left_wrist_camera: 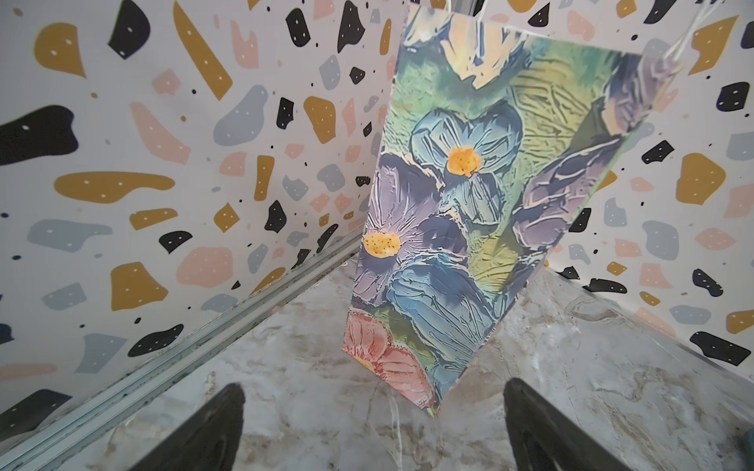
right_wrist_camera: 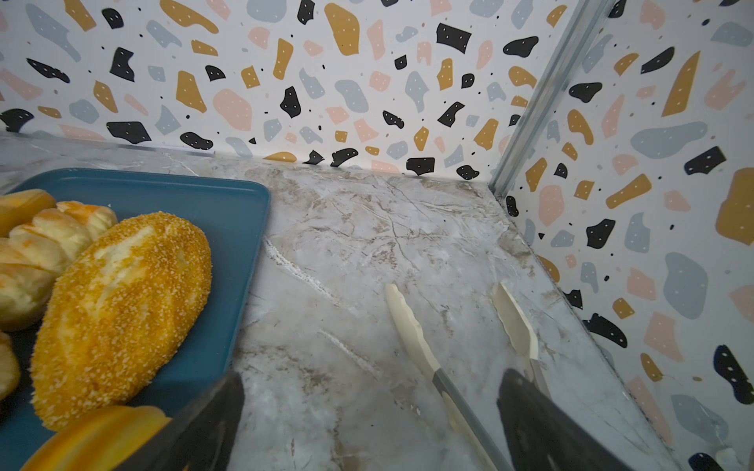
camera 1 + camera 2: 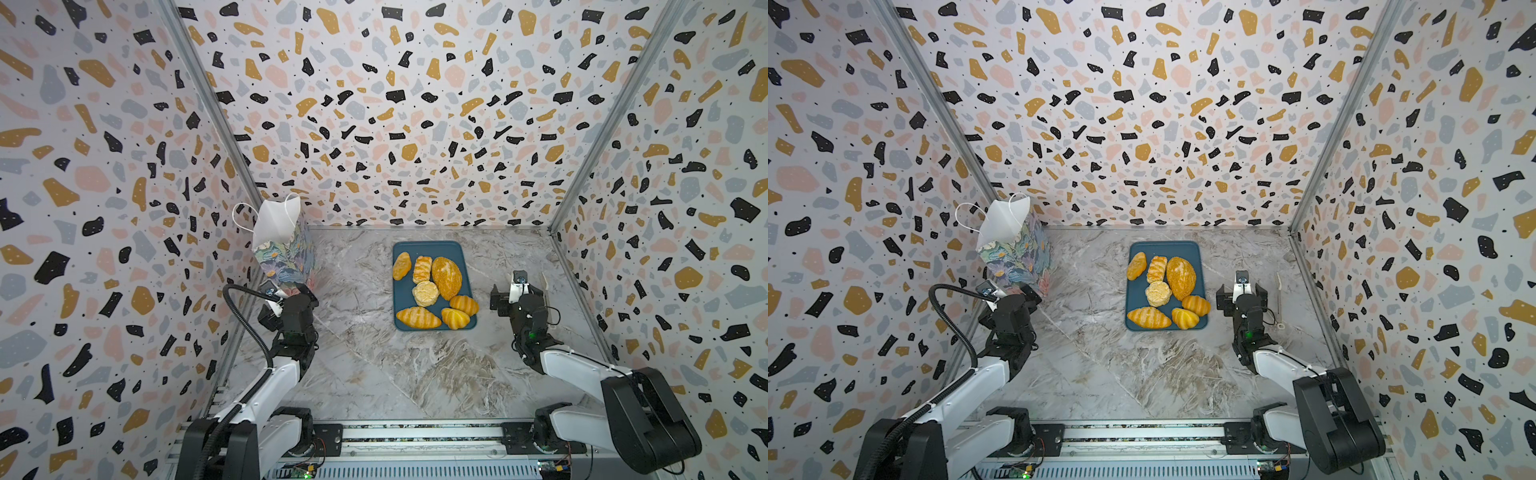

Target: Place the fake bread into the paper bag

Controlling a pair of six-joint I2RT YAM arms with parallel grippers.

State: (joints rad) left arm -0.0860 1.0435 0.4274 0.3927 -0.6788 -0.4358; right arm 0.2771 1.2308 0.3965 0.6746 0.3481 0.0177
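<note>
Right wrist view shows your right fingers (image 2: 196, 432) wide and empty, the fake bread (image 2: 122, 306) on the tray (image 2: 228, 204) just beside them, so close across one piece's narrow width; the left fingers (image 1: 204, 432), wide too, face the paper bag (image 1: 469, 204).

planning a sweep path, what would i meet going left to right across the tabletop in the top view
paper bag → blue tray holding the fake bread → right gripper → cream tongs

fake bread (image 3: 446, 277) on tray (image 3: 432, 249) mid-table, paper bag (image 3: 286, 257) standing at left, tongs (image 2: 408, 326) right of tray
</note>
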